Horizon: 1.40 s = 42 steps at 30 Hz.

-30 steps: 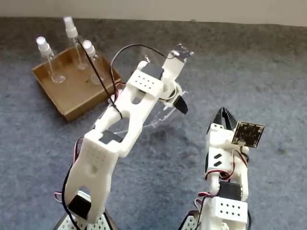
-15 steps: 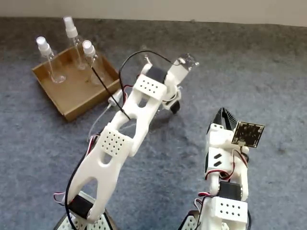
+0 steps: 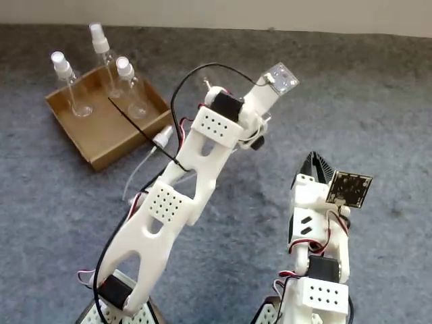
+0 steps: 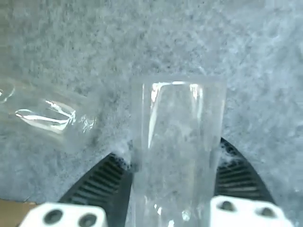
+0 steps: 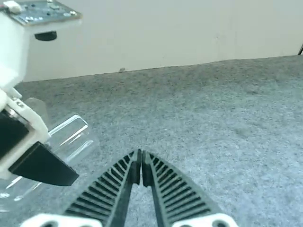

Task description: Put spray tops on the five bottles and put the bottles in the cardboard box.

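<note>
Grey carpet [image 3: 378, 101] holds the cardboard box [image 3: 125, 145], wall [image 3: 270, 12] beyond.

A grey, fuzzy carpet [image 3: 378, 101] is covering the whole work surface, and a plain pale wall [image 5: 189, 33] is standing behind it.

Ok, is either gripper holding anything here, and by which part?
The left gripper holds a clear bottle by its body, one jaw on each side; the right gripper holds nothing.
</note>
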### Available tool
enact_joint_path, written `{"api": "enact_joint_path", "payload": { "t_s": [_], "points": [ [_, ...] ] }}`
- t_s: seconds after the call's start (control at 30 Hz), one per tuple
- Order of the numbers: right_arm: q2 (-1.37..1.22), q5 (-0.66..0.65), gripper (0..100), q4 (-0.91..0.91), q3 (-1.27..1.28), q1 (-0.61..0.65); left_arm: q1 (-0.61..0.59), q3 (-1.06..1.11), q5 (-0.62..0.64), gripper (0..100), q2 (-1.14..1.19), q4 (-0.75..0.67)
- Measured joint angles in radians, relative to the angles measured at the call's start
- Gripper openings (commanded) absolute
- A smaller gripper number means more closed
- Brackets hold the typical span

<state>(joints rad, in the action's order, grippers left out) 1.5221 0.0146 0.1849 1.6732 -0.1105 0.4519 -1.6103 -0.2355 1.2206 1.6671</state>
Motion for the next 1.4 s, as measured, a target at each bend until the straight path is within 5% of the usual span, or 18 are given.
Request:
{"api": "enact_joint_path", "payload": {
  "t_s": [0.53,1.17,1.4],
  "points": [
    [0.0,0.0,0.5,0.0,0.0,0.0,0.051,-0.002,0.0,13,-0.385,0.071],
    [0.0,0.0,0.5,0.0,0.0,0.0,0.055,-0.002,0.0,13,-0.572,0.104],
    [0.0,0.0,0.5,0.0,0.0,0.0,0.055,0.298,0.0,13,-0.83,0.104]
  ]
}}
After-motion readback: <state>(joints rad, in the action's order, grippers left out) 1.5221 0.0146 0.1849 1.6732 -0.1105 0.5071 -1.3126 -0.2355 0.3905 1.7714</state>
